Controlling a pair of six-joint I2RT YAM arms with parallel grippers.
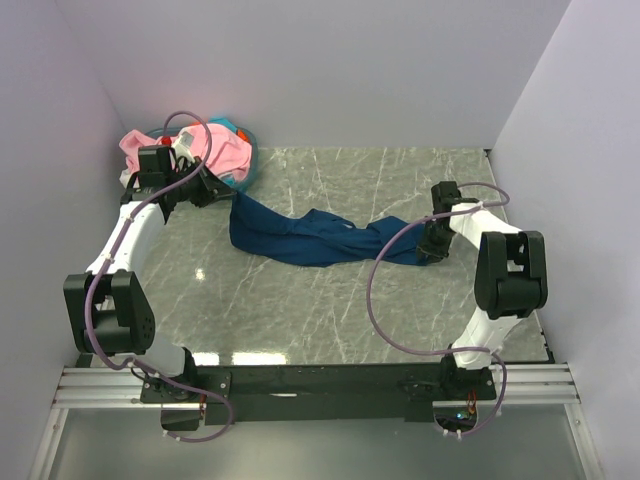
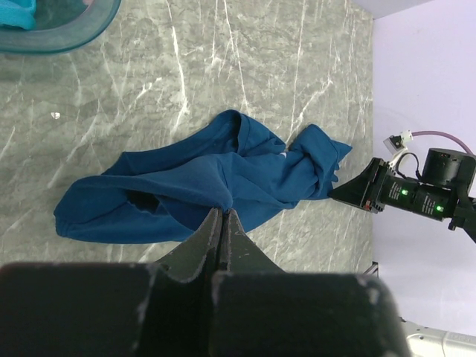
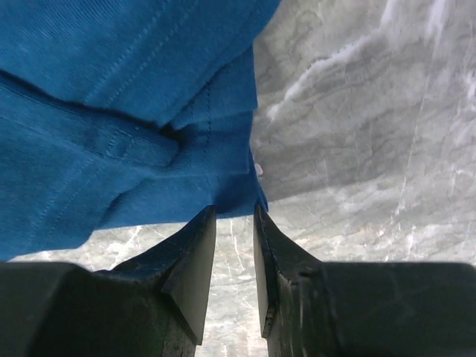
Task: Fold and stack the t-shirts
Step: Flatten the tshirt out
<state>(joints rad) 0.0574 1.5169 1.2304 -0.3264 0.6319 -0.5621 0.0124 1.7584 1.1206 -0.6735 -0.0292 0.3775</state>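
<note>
A dark navy blue t-shirt [image 1: 300, 240] lies crumpled in a long band across the marble table [image 1: 400, 180]. My left gripper [image 1: 228, 196] is at its left end. In the left wrist view that gripper [image 2: 223, 212] is shut on a fold of the navy cloth [image 2: 193, 178]. My right gripper [image 1: 428, 252] is at the shirt's right end. Its jaws [image 3: 234, 212] stand a little apart, with the shirt's hem [image 3: 111, 111] lying right at the fingertips and bare table showing between the fingers. A light pink t-shirt [image 1: 225, 150] is piled in the basket.
The teal plastic basket [image 1: 248, 165] stands in the far left corner, just behind my left gripper, and its rim [image 2: 67, 37] shows in the left wrist view. White walls close the table on the left, back and right.
</note>
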